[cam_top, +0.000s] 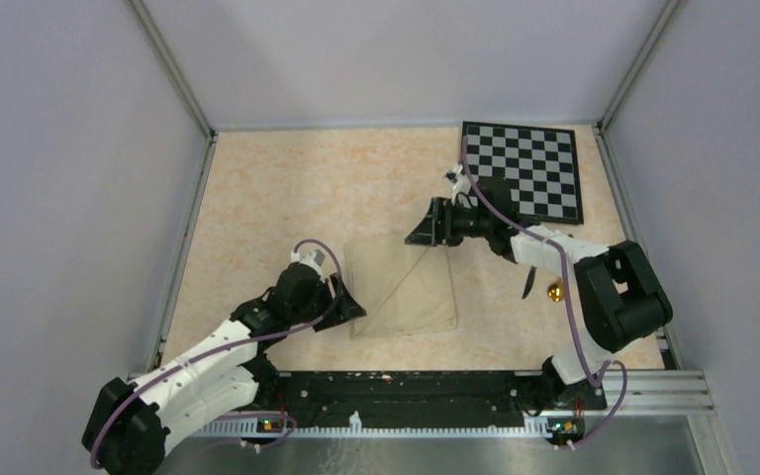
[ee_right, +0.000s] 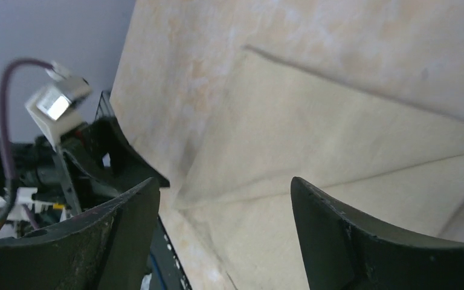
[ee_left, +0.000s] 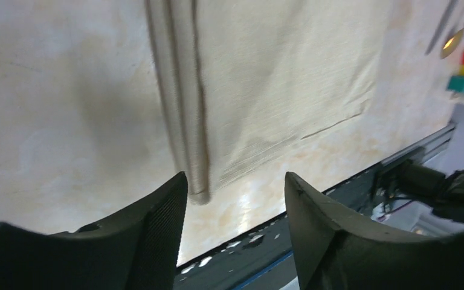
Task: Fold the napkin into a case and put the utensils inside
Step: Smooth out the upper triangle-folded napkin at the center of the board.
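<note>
Napkin (cam_top: 406, 292) flat mid-table, partly folded, doubled left edge running near-to-far. Left gripper (cam_top: 351, 307) spread, empty, at its near-left corner, so the closest. Right gripper (cam_top: 421, 233) spread, empty, over the far edge. Spoon (cam_top: 554, 292) and knife (cam_top: 527, 284) lie to the right.

The right arm (cam_top: 564, 252) covers part of the 2 utensils (cam_top: 552, 291), and the left wrist view's top edge crops them.
</note>
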Robot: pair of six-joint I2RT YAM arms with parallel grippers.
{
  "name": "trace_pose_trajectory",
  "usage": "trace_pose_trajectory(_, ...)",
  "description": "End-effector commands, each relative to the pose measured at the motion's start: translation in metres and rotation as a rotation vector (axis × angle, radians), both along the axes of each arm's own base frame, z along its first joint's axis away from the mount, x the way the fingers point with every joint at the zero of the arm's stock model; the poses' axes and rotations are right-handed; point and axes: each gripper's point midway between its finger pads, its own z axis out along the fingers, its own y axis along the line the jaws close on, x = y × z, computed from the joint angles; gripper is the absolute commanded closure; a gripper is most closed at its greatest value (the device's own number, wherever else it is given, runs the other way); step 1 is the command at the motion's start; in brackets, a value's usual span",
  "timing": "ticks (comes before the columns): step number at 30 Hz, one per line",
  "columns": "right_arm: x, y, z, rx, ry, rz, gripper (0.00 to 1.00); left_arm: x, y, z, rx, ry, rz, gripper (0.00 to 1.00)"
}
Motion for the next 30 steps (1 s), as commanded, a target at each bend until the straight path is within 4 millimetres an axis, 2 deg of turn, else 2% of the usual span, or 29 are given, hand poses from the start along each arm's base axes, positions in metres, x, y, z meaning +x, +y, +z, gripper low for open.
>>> trace_pose_trajectory(1,-0.032,0.02,-0.012,0.051,0.054,0.054,0.22,0.036,-0.005,0.043,-0.018,-0.162,0.058,0.28)
trace_pose_trajectory(4,-0.046,0.032,-0.021,0.056,0.08,0.1,0.26,0.067,0.003,0.05,0.068,-0.216,0.085,0.21)
trace_pose_trajectory(6,-0.061,0.044,-0.025,0.071,0.096,0.145,0.31,0.09,0.008,0.041,0.121,-0.199,0.098,0.2)
trace_pose_trajectory(10,-0.087,0.065,-0.032,0.106,0.132,0.215,0.41,0.125,0.016,0.028,0.157,-0.194,0.092,0.29)
trace_pose_trajectory(13,-0.1,0.076,-0.039,0.119,0.152,0.241,0.48,0.142,0.019,0.015,0.211,-0.169,0.08,0.38)
trace_pose_trajectory(15,-0.105,0.083,-0.044,0.136,0.168,0.257,0.54,0.147,0.02,0.003,0.241,-0.135,0.065,0.39)
trace_pose_trajectory(19,-0.112,0.1,-0.052,0.169,0.195,0.294,0.6,0.149,0.008,-0.014,0.2,-0.112,0.029,0.43)
trace_pose_trajectory(24,-0.12,0.111,-0.072,0.211,0.255,0.313,0.64,0.143,0.023,-0.035,0.259,-0.071,0.075,0.63)
trace_pose_trajectory(28,-0.125,0.106,-0.099,0.184,0.317,0.28,0.65,0.132,0.027,-0.047,0.265,-0.039,0.067,0.82)
trace_pose_trajectory(30,-0.126,0.102,-0.103,0.153,0.321,0.263,0.65,0.127,0.026,-0.049,0.254,-0.034,0.063,0.85)
